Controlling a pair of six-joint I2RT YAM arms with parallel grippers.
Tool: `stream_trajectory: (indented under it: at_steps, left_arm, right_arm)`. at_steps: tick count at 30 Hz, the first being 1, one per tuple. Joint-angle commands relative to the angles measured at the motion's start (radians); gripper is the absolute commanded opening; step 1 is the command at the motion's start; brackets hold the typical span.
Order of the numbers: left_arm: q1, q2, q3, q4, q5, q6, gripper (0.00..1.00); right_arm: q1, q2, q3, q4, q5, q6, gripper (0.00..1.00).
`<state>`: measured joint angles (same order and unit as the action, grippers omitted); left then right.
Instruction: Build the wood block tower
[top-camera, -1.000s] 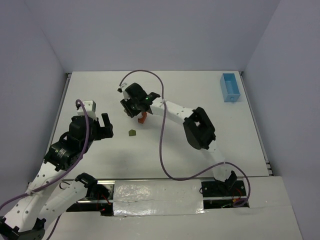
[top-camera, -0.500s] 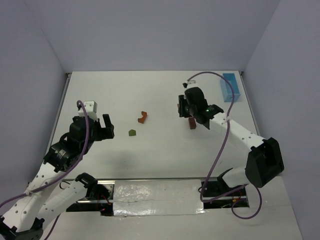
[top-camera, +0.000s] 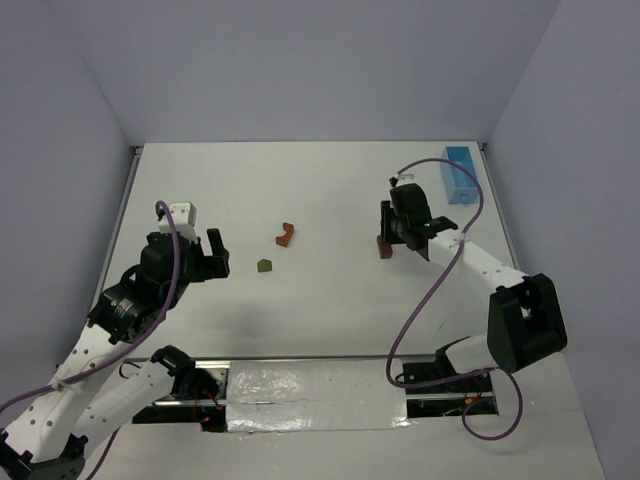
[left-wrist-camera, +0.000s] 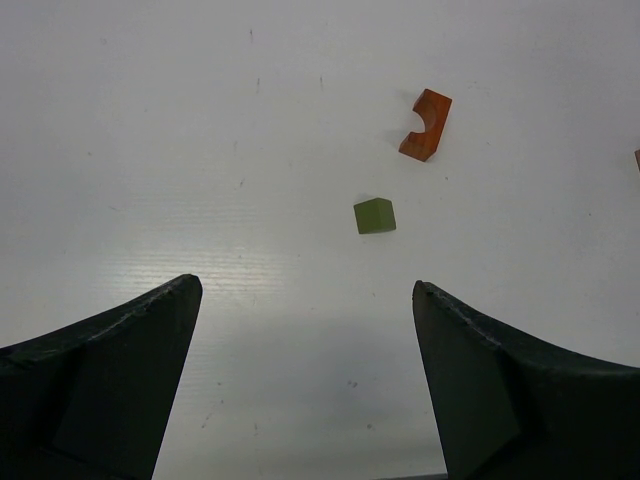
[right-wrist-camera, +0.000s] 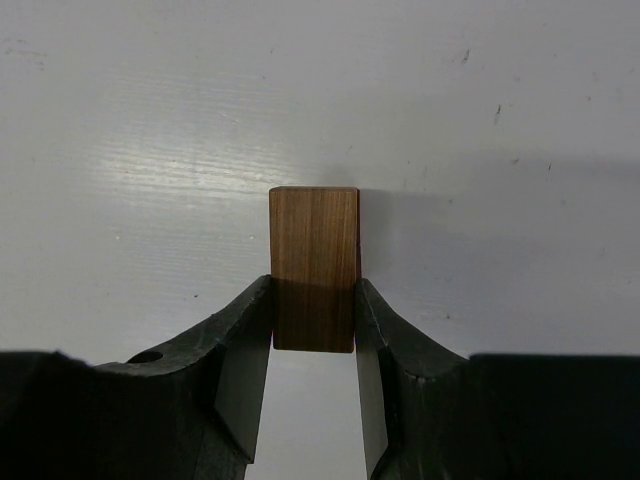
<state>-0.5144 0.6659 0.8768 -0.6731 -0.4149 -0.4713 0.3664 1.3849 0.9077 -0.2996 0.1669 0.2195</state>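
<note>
In the top view, the right gripper (top-camera: 386, 240) hides most of its own fingers under its black body. You only get the brown block (top-camera: 383, 250) as a small dark bit at its lower left edge. The right wrist view settles the grip: the right gripper (right-wrist-camera: 314, 285) is clamped on the lower part of the brown block (right-wrist-camera: 314, 255), one finger against each long side, with the upper part standing clear above the fingertips. You cannot tell from either view whether the block's underside touches the table (right-wrist-camera: 520, 120).

In the left wrist view, the left gripper (left-wrist-camera: 305, 290) is spread wide and holds nothing. Both fingers (left-wrist-camera: 110, 370) are cut off by the bottom of the frame. A reddish sliver (left-wrist-camera: 637, 158) at the right edge is too cropped to identify.

The green block (left-wrist-camera: 374, 215) lies right of centre, with the orange arch (left-wrist-camera: 427, 125) near it toward the upper right, the two apart. From above, the green block (top-camera: 264, 266) and the orange arch (top-camera: 287, 234) sit mid-frame, between the left gripper (top-camera: 214, 254) and the right one, with bare table (top-camera: 330, 180) on every side.

The blue box (top-camera: 460, 175) sits in the upper right, close to the table's far right edge and apart from the right gripper.
</note>
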Motion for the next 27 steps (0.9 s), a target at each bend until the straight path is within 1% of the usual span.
stream_trajectory:
  at_steps: [1, 9, 27]
  left_arm:
    - [-0.006, 0.001, -0.002, 0.027, -0.010, 0.008, 1.00]
    - [-0.013, 0.001, -0.004, 0.032, -0.002, 0.013, 1.00]
    - [-0.033, 0.001, -0.004, 0.029, -0.009, 0.010, 1.00]
  right_arm:
    - [-0.015, 0.025, -0.009, 0.051, -0.023, -0.029, 0.28]
    - [-0.044, 0.081, 0.007, 0.057, -0.052, -0.057, 0.30]
    - [-0.055, 0.151, -0.015, 0.083, -0.076, -0.046, 0.36]
